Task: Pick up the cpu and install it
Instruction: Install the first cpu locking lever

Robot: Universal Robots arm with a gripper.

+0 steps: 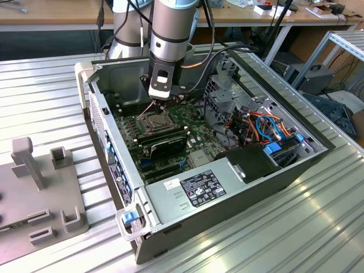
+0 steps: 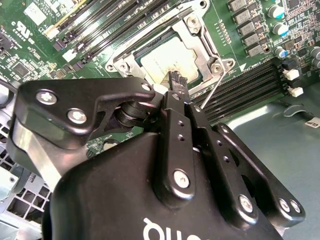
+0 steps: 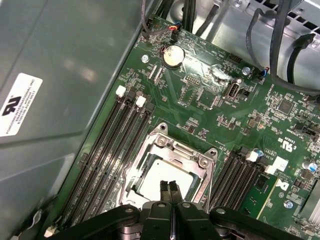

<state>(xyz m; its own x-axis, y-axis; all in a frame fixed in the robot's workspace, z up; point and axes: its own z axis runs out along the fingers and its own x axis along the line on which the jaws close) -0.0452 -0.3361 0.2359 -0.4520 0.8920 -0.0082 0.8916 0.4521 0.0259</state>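
One small, flat, square cpu (image 3: 150, 179) (image 2: 167, 60) with a dull silver-grey metal top: we find it lying in the shiny metal socket frame (image 3: 172, 144) on the green motherboard (image 3: 210, 100). One black gripper (image 3: 168, 186): we record it clenched, fingers (image 3: 163, 186) pressed together on nothing, tips right over the cpu.

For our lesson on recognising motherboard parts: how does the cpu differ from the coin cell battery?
The cpu is square; the coin cell battery is round. The cpu lies inside the metal socket frame between the memory slots; the battery sits near an edge of the green motherboard. The cpu looks wider than the battery. Both are flat, metal-topped and lie level on the board.
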